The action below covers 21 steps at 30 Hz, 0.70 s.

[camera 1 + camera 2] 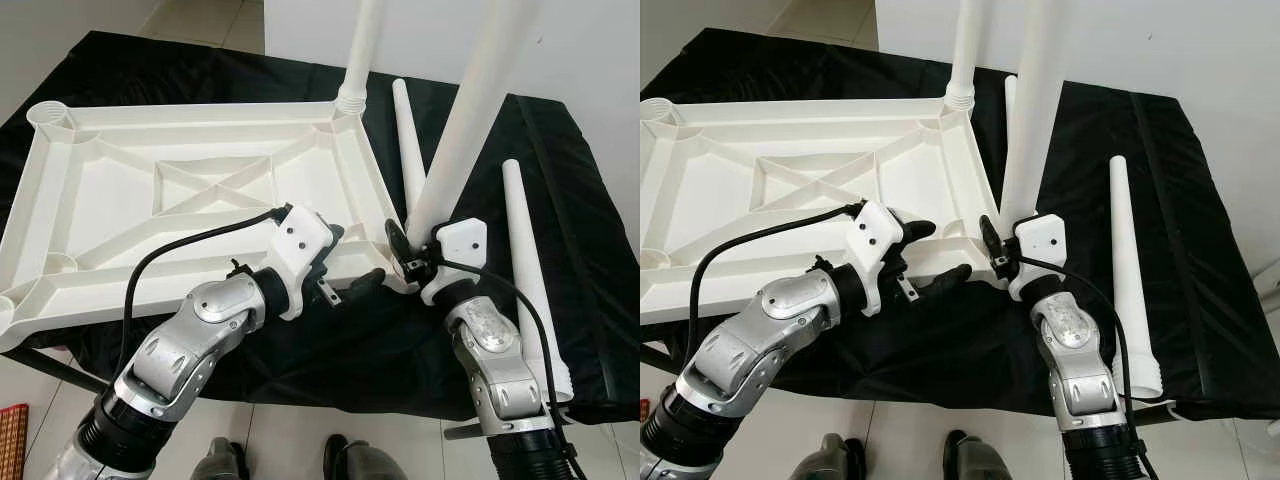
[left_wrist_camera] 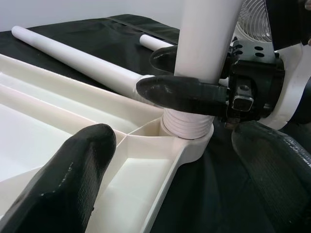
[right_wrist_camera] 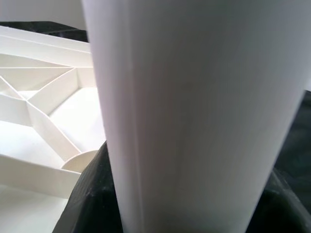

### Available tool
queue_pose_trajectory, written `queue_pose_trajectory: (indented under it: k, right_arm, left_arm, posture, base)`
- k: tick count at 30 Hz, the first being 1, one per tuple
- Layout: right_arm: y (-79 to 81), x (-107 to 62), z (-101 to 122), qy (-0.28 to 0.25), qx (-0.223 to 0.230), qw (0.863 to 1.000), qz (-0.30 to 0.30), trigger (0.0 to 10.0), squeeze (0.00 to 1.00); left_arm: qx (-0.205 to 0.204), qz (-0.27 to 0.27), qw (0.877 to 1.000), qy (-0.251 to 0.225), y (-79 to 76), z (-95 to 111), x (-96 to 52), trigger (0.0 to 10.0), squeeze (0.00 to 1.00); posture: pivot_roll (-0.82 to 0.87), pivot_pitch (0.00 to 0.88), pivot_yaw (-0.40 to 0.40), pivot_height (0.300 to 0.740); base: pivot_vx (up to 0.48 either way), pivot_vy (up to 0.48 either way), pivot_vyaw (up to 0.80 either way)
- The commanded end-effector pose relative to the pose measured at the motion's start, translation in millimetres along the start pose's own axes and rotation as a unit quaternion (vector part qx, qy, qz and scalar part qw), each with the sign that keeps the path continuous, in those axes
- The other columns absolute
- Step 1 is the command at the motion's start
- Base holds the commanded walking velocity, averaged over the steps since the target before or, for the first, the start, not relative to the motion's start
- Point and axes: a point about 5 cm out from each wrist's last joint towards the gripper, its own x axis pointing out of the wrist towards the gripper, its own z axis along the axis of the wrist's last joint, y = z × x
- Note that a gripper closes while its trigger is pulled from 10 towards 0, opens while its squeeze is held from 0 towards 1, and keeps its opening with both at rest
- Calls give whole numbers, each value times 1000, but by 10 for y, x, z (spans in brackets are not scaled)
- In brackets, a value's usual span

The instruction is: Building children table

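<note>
Black-draped bench (image 1: 600, 300) | right gripper (image 1: 408, 252) pinches white plastic leg (image 1: 450, 150) — cross-threading risk | left gripper (image 1: 345, 265) spread astride white ribbed tabletop (image 1: 150, 200) rim — may slip

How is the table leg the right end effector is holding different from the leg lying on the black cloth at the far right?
The held leg stands at a slant in the tabletop's near corner socket; the loose leg lies flat on the black cloth. The right end effector is shut around the held leg near its base; nothing touches the loose one. The held leg's threaded end sits in the socket; the loose leg's is free. Both are white, tapered and plastic-looking.
</note>
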Motion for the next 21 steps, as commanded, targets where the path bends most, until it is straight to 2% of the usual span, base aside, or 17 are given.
queue_pose_trajectory:
  k: [1,3,4,6,10,21]
  right_arm:
    - [-11,-84,-290,75,24,997,-7,10000,0]
    - [-66,-85,-310,80,58,995,-31,10000,0]
    - [-66,-85,-310,80,58,995,-31,10000,0]
    - [-140,-86,-342,87,102,989,-66,10000,0]
    - [-201,-97,-377,95,131,982,-94,10000,0]
    - [-212,-119,-409,102,138,979,-107,10000,0]
  left_arm:
    - [-6,-23,1000,-3,-54,1,-7,10000,0]
    - [-6,-22,1000,-2,-49,3,-9,10000,0]
    - [-6,-22,1000,-2,-49,3,-9,10000,0]
    - [-4,-21,1000,-2,-45,8,-12,10000,0]
    - [-4,-22,1000,-2,-48,11,-16,10000,0]
    - [-4,-23,1000,-1,-50,16,-25,10000,0]
  posture:
    - [63,220,-41,740]
    - [65,222,-42,740]
    - [65,222,-42,740]
    - [65,222,-42,740]
    - [64,221,-41,740]
    - [67,220,-40,740]
  base:
    - [0,0,0]
    - [0,0,0]
    - [0,0,0]
    - [0,0,0]
    - [0,0,0]
    - [0,0,0]
